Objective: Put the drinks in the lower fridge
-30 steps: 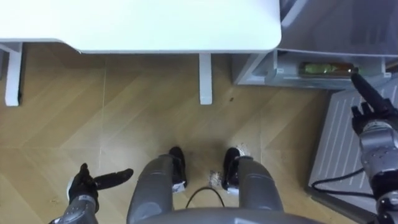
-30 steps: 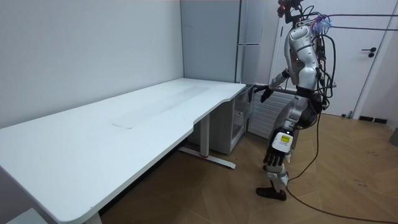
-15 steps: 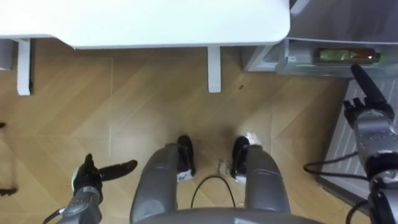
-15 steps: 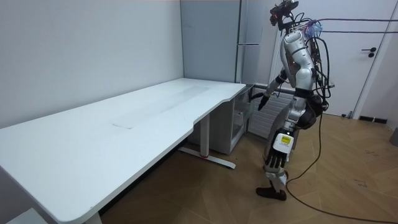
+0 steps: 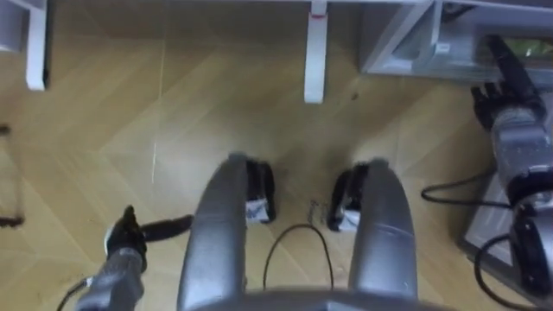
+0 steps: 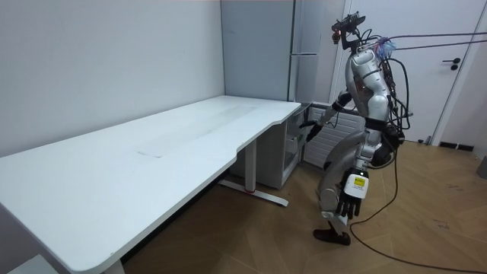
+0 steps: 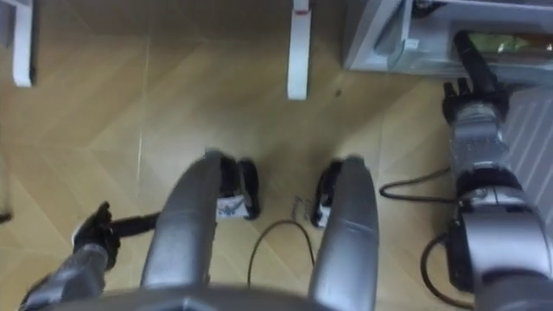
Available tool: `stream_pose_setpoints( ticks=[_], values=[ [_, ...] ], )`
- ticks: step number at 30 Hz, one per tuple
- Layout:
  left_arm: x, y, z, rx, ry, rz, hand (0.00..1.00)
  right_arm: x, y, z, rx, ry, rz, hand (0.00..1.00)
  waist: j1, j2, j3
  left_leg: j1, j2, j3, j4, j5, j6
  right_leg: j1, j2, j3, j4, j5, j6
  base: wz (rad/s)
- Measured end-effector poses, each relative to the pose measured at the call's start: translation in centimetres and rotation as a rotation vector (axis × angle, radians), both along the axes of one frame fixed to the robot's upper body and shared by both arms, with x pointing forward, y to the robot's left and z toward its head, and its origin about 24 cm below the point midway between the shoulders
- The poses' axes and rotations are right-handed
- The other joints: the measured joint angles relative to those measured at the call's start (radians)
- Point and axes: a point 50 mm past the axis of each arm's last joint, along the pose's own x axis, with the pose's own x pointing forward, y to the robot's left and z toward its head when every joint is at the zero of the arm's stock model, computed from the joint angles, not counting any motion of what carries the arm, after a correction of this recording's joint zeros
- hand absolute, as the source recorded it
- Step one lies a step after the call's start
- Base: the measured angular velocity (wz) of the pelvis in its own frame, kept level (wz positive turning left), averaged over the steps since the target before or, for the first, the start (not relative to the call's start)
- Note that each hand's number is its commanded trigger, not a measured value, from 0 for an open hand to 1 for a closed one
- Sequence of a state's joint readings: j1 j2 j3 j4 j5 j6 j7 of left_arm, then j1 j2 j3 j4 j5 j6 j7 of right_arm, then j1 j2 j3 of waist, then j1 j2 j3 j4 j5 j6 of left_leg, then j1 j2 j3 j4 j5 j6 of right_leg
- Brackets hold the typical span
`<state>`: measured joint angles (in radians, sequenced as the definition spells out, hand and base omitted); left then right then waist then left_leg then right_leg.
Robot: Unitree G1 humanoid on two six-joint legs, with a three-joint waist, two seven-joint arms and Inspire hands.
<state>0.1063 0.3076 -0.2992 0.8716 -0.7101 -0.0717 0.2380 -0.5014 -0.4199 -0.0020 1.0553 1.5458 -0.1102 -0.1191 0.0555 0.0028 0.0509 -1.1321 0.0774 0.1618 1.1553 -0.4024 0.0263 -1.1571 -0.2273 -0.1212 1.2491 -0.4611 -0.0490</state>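
One big white table (image 6: 152, 156) takes up much of the room. At its far end stands a tall grey fridge (image 6: 306, 46), and the robot stands right in front of it with bent knees. Down low, the lower fridge (image 7: 380, 34) is open. The right hand (image 7: 471, 99) reaches into it with its fingers (image 7: 467, 50) straight, holding nothing. Just past the fingertips lies one drink (image 7: 510, 41), green and yellowish, on its side on a shelf. The fingers may touch it, but that is hard to tell. The left hand (image 5: 125, 246) hangs low by the leg, open and empty.
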Motion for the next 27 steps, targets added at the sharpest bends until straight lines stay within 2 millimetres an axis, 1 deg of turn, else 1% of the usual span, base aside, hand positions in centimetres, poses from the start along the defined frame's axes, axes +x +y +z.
stream_pose_setpoints(
  ticks=[2, 6, 9, 13, 16, 20, 22, 23, 24, 25, 27],
  values=[
    [0.1, 0.0, 0.0, 0.011, 0.001, 0.003, 0.00, -0.1, -0.1, -0.1, 0.018, -0.006, -0.011, 0.00, -0.003, -0.001, 0.0008, -0.031, 0.002, -0.006, 0.029, -0.006, -0.001, -0.028, -0.001, 0.000, 0.026, -0.005, -0.003, 0.00],
    [0.6, -0.1, 0.3, 0.015, -0.020, 0.001, 0.00, -0.2, -1.0, 0.5, 0.005, -0.016, -0.025, 0.00, 0.001, -0.003, 0.0020, -0.080, -0.001, 0.006, 0.066, -0.010, 0.004, -0.090, -0.010, 0.021, 0.069, -0.008, 0.005, 0.00],
    [0.7, 0.3, 0.5, 0.027, -0.023, 0.000, 0.00, 0.0, -1.0, 0.7, 0.018, -0.030, -0.032, 0.00, 0.000, -0.003, 0.0021, -0.097, -0.001, 0.004, 0.071, -0.007, 0.006, -0.105, -0.016, 0.023, 0.075, -0.009, 0.007, 0.00],
    [0.7, 0.6, 0.6, 0.033, -0.025, 0.001, 0.00, 0.0, -1.2, 0.9, 0.016, -0.033, -0.035, 0.00, 0.000, -0.003, 0.0022, -0.107, -0.002, 0.002, 0.071, -0.004, 0.006, -0.114, -0.017, 0.026, 0.075, -0.006, 0.008, 0.01],
    [0.9, 1.0, 0.9, 0.036, -0.040, 0.007, 0.00, 0.2, -1.1, 1.2, 0.025, -0.033, -0.037, 0.00, 0.000, -0.005, 0.0024, -0.111, -0.002, 0.002, 0.069, -0.004, 0.006, -0.115, -0.017, 0.020, 0.071, -0.004, 0.009, 0.00],
    [1.1, 1.3, 1.1, 0.046, -0.065, 0.014, 0.00, 0.8, -0.7, 1.9, 0.035, -0.054, -0.023, 0.00, 0.000, -0.018, 0.0022, -0.099, -0.002, 0.006, 0.052, 0.000, 0.007, -0.109, -0.018, 0.020, 0.057, 0.002, 0.010, -0.02],
    [0.8, 1.5, 1.1, 0.050, -0.064, 0.017, 0.00, 1.3, -0.3, 2.5, 0.035, -0.071, 0.000, 0.00, -0.001, -0.028, 0.0001, -0.094, -0.002, 0.005, 0.044, 0.003, 0.006, -0.104, -0.018, 0.018, 0.050, 0.003, 0.010, 0.00],
    [0.3, 1.6, 1.2, 0.052, -0.062, 0.016, 0.00, 1.9, 0.1, 3.6, 0.047, -0.090, 0.014, 0.00, -0.002, -0.031, -0.0008, -0.090, -0.002, 0.003, 0.043, 0.003, 0.006, -0.097, -0.024, 0.011, 0.048, 0.003, 0.010, 0.03],
    [-0.2, 1.7, 1.2, 0.053, -0.059, 0.015, 0.00, 2.3, -0.1, 4.3, 0.044, -0.092, 0.011, 0.00, 0.000, -0.031, -0.0007, -0.086, -0.005, 0.003, 0.042, 0.003, 0.006, -0.092, -0.033, 0.005, 0.048, 0.002, 0.009, 0.05],
    [-0.5, 1.8, 1.2, 0.055, -0.057, 0.013, 0.00, 2.6, -0.1, 4.7, 0.042, -0.099, 0.011, 0.00, 0.003, -0.031, -0.0007, -0.085, -0.005, 0.003, 0.041, 0.004, 0.007, -0.092, -0.034, 0.005, 0.048, 0.002, 0.009, 0.09],
    [-1.7, 2.3, 1.2, 0.074, -0.033, 0.012, 0.00, 3.7, 0.1, 6.6, 0.033, -0.148, 0.017, 0.00, 0.008, -0.031, -0.0007, -0.085, -0.005, 0.003, 0.037, 0.007, 0.007, -0.092, -0.043, 0.001, 0.050, 0.000, 0.005, 0.12]
  ],
)
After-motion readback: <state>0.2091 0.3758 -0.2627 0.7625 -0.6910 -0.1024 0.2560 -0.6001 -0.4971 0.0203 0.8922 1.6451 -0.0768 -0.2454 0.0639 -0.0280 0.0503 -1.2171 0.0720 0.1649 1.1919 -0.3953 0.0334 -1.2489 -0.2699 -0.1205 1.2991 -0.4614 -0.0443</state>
